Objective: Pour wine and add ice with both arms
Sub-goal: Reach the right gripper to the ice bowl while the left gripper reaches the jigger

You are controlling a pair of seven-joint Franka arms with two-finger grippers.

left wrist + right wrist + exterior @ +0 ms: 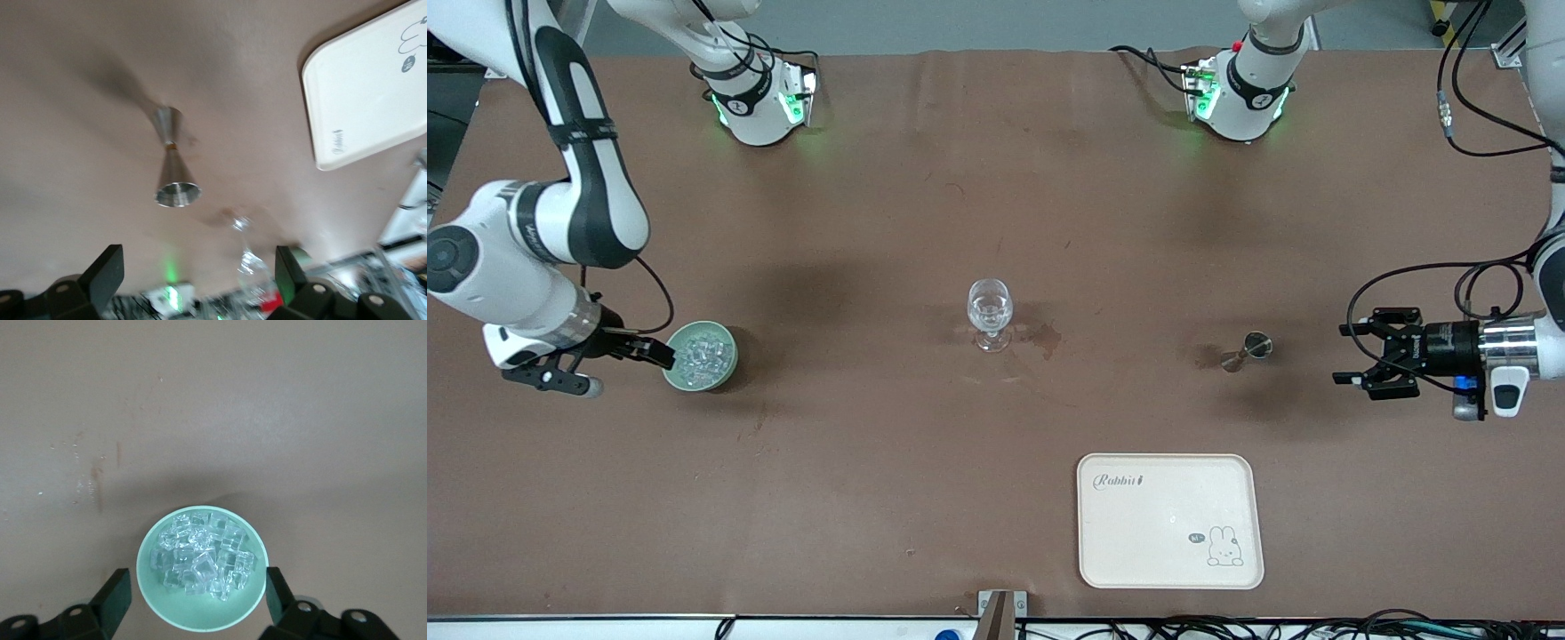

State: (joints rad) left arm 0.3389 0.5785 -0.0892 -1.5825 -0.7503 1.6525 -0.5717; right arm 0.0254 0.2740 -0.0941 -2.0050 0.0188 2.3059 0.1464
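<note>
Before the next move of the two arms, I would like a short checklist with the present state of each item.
1. Right hand open, fingers still above the pale green bowl: ok.
2. Ice heaped inside the bowl, none spilled: ok.
3. Left hand open, facing the metal jigger, not yet around it: ok.
4. Jigger upright on the table: ok. Whether it holds wine: cannot tell.
5. Stemmed glass upright between bowl and jigger: ok.
6. Tray nearer the front camera, out of both paths: ok.
</note>
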